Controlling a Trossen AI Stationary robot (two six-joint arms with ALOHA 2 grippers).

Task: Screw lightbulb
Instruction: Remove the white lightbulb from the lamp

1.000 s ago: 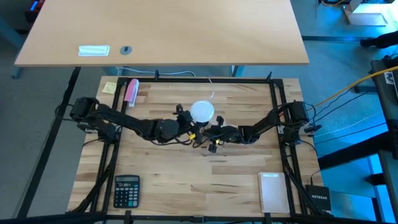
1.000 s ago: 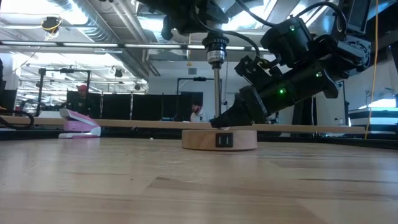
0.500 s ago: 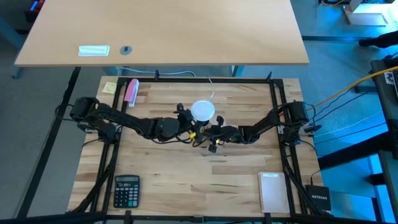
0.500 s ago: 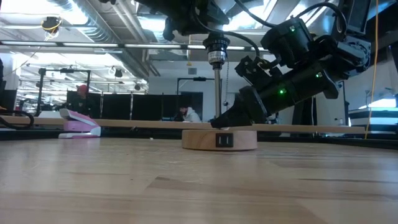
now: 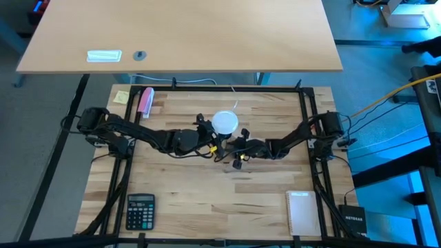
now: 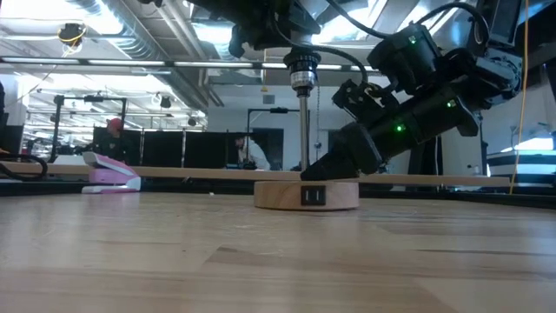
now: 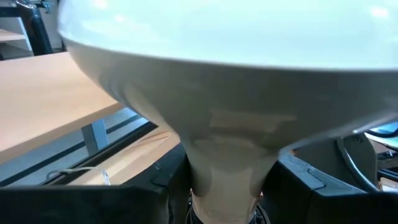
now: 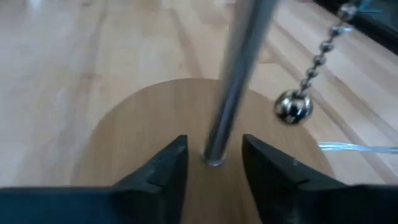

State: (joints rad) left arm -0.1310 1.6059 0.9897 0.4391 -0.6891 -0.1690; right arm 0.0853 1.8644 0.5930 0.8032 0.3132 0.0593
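The white globe lightbulb [image 5: 224,124] stands on top of a small lamp: a metal pole [image 6: 303,130] rising from a round wooden disc [image 6: 306,195]. In the low view only the socket [image 6: 301,65] shows; the bulb is above the picture. My left gripper [image 5: 209,136] comes from the table's left and is shut on the bulb [image 7: 224,56]. My right gripper [image 5: 238,147] comes from the right, low on the disc [image 8: 124,143]. Its fingers are slightly apart, one on either side of the pole's foot [image 8: 216,155]. My left gripper pinches the bulb's narrow neck [image 7: 225,177], just below the globe, between its two fingers [image 7: 163,183]. The fingers come level from the table's left. The bulb stands upright over the socket, globe up. My right gripper rests its fingertips [image 6: 310,173] on the top of the wooden disc, slanting down from the table's right. The pole stands between the tips; I cannot tell whether they touch it. The disc lies flat on the table.
A ball chain [image 8: 293,106] hangs beside the pole and a white cord [image 8: 354,148] lies behind the disc. A pink stapler [image 5: 145,101] lies at the far left, a calculator [image 5: 140,210] at the near left, and a white spiral notebook at the near right.
My right gripper has opened a little. The lamp and the bulb have stayed in place.
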